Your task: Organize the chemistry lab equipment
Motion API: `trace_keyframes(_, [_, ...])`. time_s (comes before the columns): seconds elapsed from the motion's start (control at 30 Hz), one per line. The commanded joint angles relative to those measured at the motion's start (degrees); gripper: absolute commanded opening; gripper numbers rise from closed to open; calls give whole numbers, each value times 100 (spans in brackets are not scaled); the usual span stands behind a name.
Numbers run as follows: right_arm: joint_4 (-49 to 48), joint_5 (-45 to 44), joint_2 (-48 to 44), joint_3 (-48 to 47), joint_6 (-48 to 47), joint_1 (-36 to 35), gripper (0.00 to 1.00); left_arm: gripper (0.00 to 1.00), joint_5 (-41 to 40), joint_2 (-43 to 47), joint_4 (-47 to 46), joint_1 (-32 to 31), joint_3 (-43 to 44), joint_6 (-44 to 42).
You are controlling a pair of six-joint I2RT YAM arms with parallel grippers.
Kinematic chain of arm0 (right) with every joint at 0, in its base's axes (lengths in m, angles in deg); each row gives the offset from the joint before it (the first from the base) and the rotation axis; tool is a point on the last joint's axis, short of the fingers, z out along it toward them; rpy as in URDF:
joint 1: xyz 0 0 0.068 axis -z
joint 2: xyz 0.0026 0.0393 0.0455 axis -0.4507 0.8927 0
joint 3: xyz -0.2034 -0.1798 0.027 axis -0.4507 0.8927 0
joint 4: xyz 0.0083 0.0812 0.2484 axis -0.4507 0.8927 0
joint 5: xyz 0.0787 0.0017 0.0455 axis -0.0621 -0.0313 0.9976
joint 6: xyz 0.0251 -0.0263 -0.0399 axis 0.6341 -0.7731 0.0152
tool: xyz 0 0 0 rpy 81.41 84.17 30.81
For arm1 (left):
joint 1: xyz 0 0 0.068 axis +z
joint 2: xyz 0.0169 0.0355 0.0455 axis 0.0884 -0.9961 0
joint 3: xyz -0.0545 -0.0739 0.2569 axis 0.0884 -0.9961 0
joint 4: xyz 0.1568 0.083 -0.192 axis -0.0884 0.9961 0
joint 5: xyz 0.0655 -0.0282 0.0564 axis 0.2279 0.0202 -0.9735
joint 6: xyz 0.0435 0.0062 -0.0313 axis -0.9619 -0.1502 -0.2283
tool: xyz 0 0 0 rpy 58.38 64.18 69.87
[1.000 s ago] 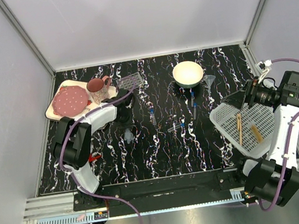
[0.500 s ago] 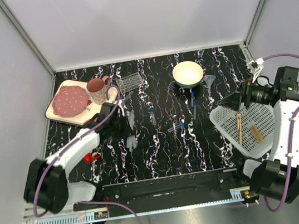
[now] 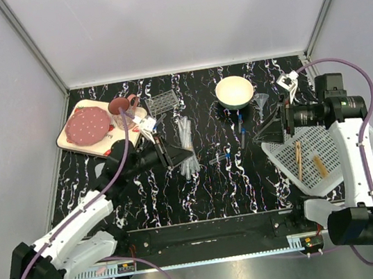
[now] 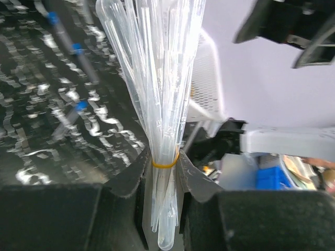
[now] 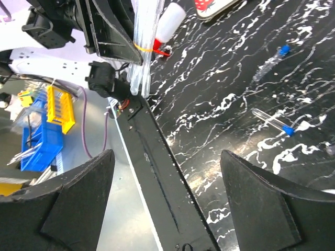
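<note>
My left gripper (image 3: 182,160) is shut on a bundle of clear pipettes (image 3: 185,138) bound by a yellow rubber band, and holds it above the middle of the table. In the left wrist view the jaws (image 4: 163,167) pinch the bundle (image 4: 162,89) at the band. My right gripper (image 3: 275,128) is open and empty, left of the white perforated tray (image 3: 327,143), which holds two tan wooden sticks (image 3: 299,158). Blue-capped tubes (image 3: 241,128) lie mid-table; two show in the right wrist view (image 5: 272,123). A clear funnel (image 3: 260,101) stands by the bowl. A red-tipped white piece (image 5: 168,23) lies beyond the pipettes.
A cream bowl (image 3: 234,91) stands at the back centre. A small tube rack (image 3: 162,102) stands at the back left, next to the pink mug (image 3: 120,107) and dotted plate (image 3: 87,125) on a board. The table's front rail (image 5: 157,172) shows in my right wrist view.
My left arm has swung from beside the plate toward the table's middle, carrying the pipette bundle. My right gripper has moved left, off the tray.
</note>
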Motion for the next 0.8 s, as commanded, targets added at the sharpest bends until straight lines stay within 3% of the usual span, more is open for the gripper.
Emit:
trace_keyframes(0.0, [-295, 241, 81, -318, 802, -500, 87, 15, -167, -88, -1629, -626, 186, 635])
trace_keyframes(0.4, [-2238, 733, -77, 358, 3228, -1029, 86, 14, -1108, -1547, -2720, -2007, 1372, 908])
trace_keyframes(0.77, [-3679, 909, -288, 930, 4679, -1038, 85, 13, -1487, -2883, -2932, -2614, 2295, 1216])
